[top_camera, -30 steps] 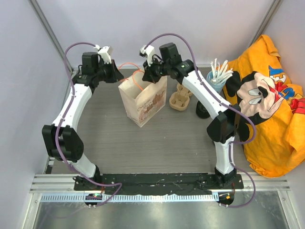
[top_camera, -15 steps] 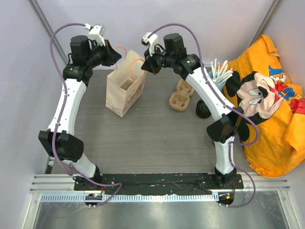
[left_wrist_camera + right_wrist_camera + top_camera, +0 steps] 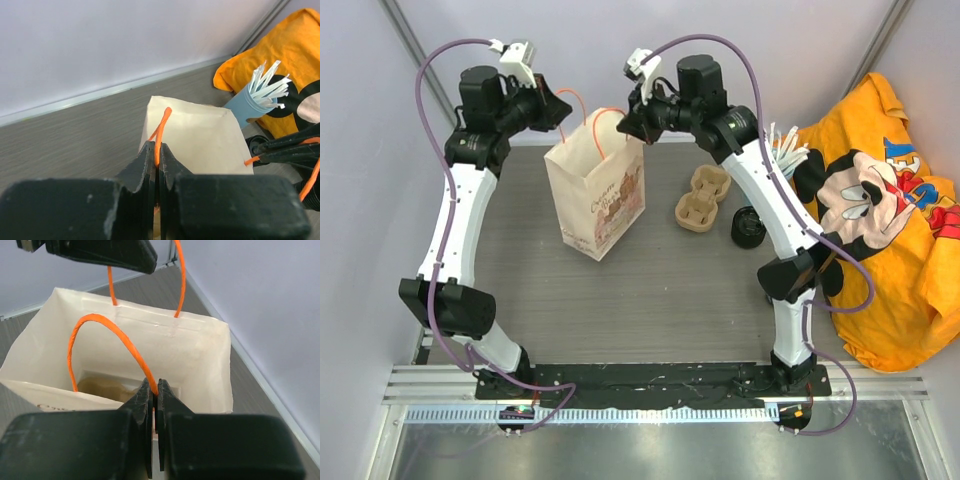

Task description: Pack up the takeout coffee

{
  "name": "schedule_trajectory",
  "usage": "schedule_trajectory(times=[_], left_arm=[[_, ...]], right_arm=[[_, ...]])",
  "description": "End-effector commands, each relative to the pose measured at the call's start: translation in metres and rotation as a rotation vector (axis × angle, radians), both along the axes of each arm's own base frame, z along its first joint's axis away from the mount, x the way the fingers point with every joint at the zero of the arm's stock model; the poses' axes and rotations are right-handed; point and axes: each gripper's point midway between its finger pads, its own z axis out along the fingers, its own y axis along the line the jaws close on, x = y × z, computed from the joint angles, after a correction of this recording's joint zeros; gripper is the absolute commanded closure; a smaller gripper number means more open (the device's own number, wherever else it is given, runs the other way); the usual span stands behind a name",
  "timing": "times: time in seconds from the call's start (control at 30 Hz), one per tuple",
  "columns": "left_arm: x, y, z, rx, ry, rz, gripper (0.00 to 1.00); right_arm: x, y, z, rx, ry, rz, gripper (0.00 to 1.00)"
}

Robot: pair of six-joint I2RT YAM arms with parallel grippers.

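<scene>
A cream paper bag [image 3: 596, 203] with orange cord handles hangs upright between my two grippers at the back of the table. My left gripper [image 3: 563, 108] is shut on the far handle [image 3: 161, 125]. My right gripper [image 3: 622, 124] is shut on the near handle [image 3: 107, 335]. The bag's mouth is held open, and something brown shows at its bottom [image 3: 106, 387]. A small round black cup [image 3: 748, 227] stands on the table right of the cardboard carrier [image 3: 703, 198], apart from both grippers.
A blue cup of white sticks [image 3: 778, 152] stands right of the carrier, also in the left wrist view [image 3: 256, 102]. An orange cartoon shirt [image 3: 890, 220] is heaped along the right side. Grey walls close the back and left.
Both grippers have risen while holding the handles. The bag swung left, then came back a little to the right, and its mouth is pulled wider open. The black cup has come more fully into view.
</scene>
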Motion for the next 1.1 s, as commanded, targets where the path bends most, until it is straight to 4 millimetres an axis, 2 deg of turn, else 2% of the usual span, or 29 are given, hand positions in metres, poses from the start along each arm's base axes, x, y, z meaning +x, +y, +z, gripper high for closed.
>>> schedule_trajectory(times=[0.0, 0.03, 0.07, 0.1, 0.13, 0.17, 0.23, 0.3, 0.43, 0.6, 0.7, 0.73, 0.8, 0.83, 0.9, 0.93, 1.07], left_arm=[[-0.009, 0.006, 0.001, 0.026, -0.015, 0.009, 1.00], [-0.010, 0.006, -0.006, 0.031, -0.004, 0.008, 1.00], [-0.015, 0.005, -0.026, 0.039, 0.038, -0.001, 1.00], [-0.017, 0.005, -0.036, 0.043, 0.056, -0.005, 1.00], [-0.019, 0.005, -0.048, 0.049, 0.075, -0.010, 1.00], [-0.021, 0.006, -0.071, 0.070, 0.117, -0.014, 1.00], [-0.026, 0.010, -0.078, 0.090, 0.123, -0.007, 0.98], [-0.026, 0.012, -0.072, 0.097, 0.107, -0.008, 0.98], [-0.024, 0.009, -0.040, 0.072, 0.053, -0.021, 0.96], [-0.021, 0.007, -0.030, 0.058, 0.039, -0.022, 0.96], [-0.019, 0.009, -0.018, 0.060, 0.010, -0.011, 0.96], [-0.020, 0.009, -0.007, 0.061, -0.012, -0.007, 0.96], [-0.017, 0.011, 0.002, 0.064, -0.032, 0.002, 0.96], [-0.018, 0.012, 0.012, 0.063, -0.054, 0.006, 0.97], [-0.016, 0.013, 0.021, 0.061, -0.070, 0.011, 0.96], [-0.017, 0.013, 0.032, 0.056, -0.092, 0.014, 0.96], [-0.018, 0.015, 0.049, 0.056, -0.129, 0.025, 0.97]], right_arm=[[-0.027, -0.007, 0.014, 0.016, 0.004, 0.054, 0.99], [-0.028, -0.006, -0.001, -0.002, 0.040, 0.064, 0.99], [-0.029, -0.004, -0.011, -0.010, 0.066, 0.076, 0.99], [-0.035, -0.002, -0.017, -0.009, 0.086, 0.103, 0.99], [-0.038, 0.000, -0.043, -0.038, 0.139, 0.115, 0.99], [-0.040, 0.002, -0.052, -0.048, 0.155, 0.122, 0.99], [-0.045, 0.004, -0.070, -0.077, 0.177, 0.128, 0.99], [-0.042, 0.002, -0.071, -0.083, 0.173, 0.115, 0.99], [-0.038, 0.004, -0.052, -0.061, 0.133, 0.109, 0.99], [-0.037, 0.006, -0.041, -0.042, 0.117, 0.108, 0.99], [-0.032, 0.006, -0.026, -0.029, 0.081, 0.094, 0.99], [-0.032, 0.005, -0.013, -0.012, 0.052, 0.091, 0.99], [-0.031, 0.006, -0.003, 0.000, 0.033, 0.089, 0.99], [-0.033, 0.005, 0.009, 0.018, 0.010, 0.090, 0.99], [-0.033, 0.006, 0.017, 0.031, -0.002, 0.091, 0.99], [-0.034, 0.005, 0.028, 0.045, -0.024, 0.091, 0.99], [-0.038, 0.003, 0.034, 0.046, -0.035, 0.097, 0.99]])
